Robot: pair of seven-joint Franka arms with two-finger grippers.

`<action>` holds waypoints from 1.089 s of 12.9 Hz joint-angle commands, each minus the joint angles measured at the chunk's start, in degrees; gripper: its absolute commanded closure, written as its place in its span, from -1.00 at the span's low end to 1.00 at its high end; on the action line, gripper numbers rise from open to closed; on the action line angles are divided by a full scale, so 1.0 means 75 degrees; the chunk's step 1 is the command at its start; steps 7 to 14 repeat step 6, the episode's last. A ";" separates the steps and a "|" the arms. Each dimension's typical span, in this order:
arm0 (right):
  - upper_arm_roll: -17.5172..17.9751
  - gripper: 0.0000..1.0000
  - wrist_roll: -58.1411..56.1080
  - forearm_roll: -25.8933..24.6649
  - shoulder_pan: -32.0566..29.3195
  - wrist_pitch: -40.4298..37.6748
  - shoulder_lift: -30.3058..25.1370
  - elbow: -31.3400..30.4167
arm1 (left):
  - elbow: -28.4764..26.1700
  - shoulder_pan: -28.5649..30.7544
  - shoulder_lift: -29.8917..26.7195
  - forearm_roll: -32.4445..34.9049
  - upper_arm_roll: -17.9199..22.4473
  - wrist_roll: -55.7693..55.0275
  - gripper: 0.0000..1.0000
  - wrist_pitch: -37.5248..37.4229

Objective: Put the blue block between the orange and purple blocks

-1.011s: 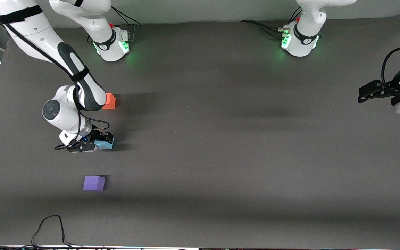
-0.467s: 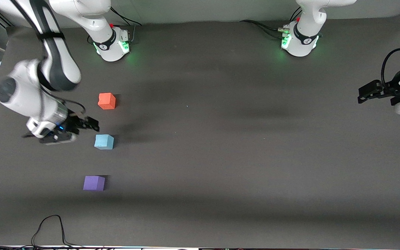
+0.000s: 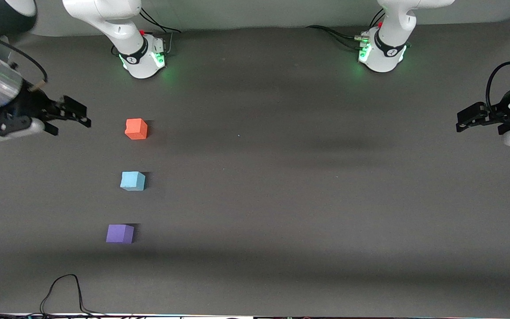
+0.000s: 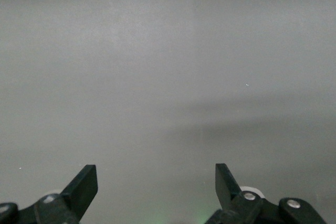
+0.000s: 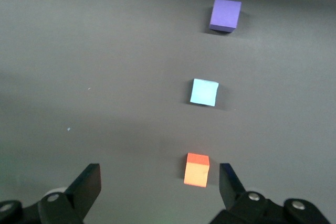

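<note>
The blue block (image 3: 133, 180) (image 5: 204, 92) rests on the dark table, in line between the orange block (image 3: 136, 129) (image 5: 197, 170) and the purple block (image 3: 120, 233) (image 5: 226, 14). The purple one lies nearest the front camera and the orange one farthest from it. Nothing touches any of the three. My right gripper (image 3: 71, 126) (image 5: 160, 179) hangs open and empty above the table at the right arm's end, beside the orange block and well clear of it. At the left arm's end my left gripper (image 3: 463, 122) (image 4: 156, 179) waits open, with only bare table under it.
The two arm bases (image 3: 142, 55) (image 3: 381, 53) stand along the table edge farthest from the front camera. A black cable (image 3: 62, 292) loops on the table near the front edge, at the right arm's end.
My right gripper opened, let go of the blue block and rose away toward the right arm's end of the table. The block stayed put between the other two. The left arm has not moved.
</note>
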 commanded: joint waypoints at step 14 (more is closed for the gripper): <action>-0.0917 -1.00 0.0679 -0.0115 0.1180 -0.0296 0.0410 0.0488 | -0.0078 -0.0094 -0.0049 -0.0026 0.0055 -0.0072 -1.00 0.0136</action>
